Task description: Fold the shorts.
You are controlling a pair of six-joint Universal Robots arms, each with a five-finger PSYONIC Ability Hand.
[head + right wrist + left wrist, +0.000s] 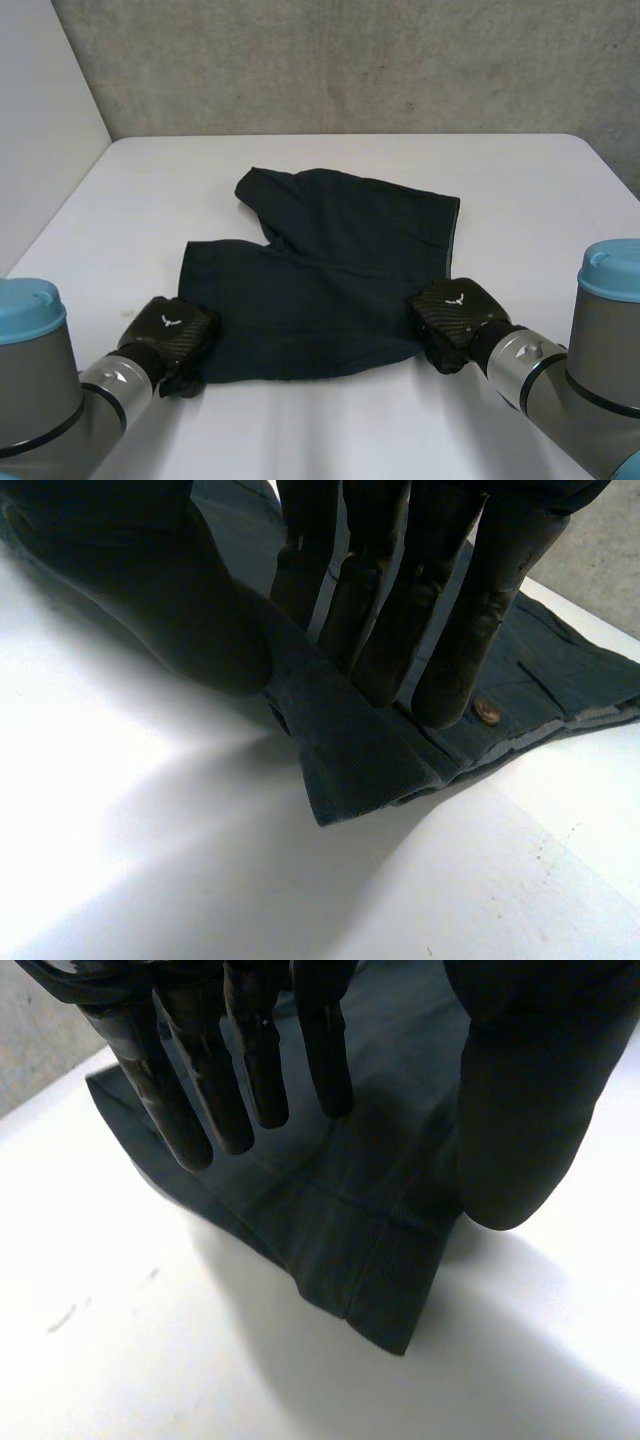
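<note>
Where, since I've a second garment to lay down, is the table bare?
Bare table runs between the shorts and the far wall, narrow there. Side strips flank the shorts to the table's left and right edges. A wide patch lies near, between the left arm and right arm. Crowded: the shorts' near corners, where the left hand and right hand grip.

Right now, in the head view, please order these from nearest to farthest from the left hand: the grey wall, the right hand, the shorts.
1. The shorts: the left hand pinches their near left corner, so they touch.
2. The right hand: across the shorts, at their near right corner.
3. The grey wall: beyond the table's far edge, at the back.
</note>
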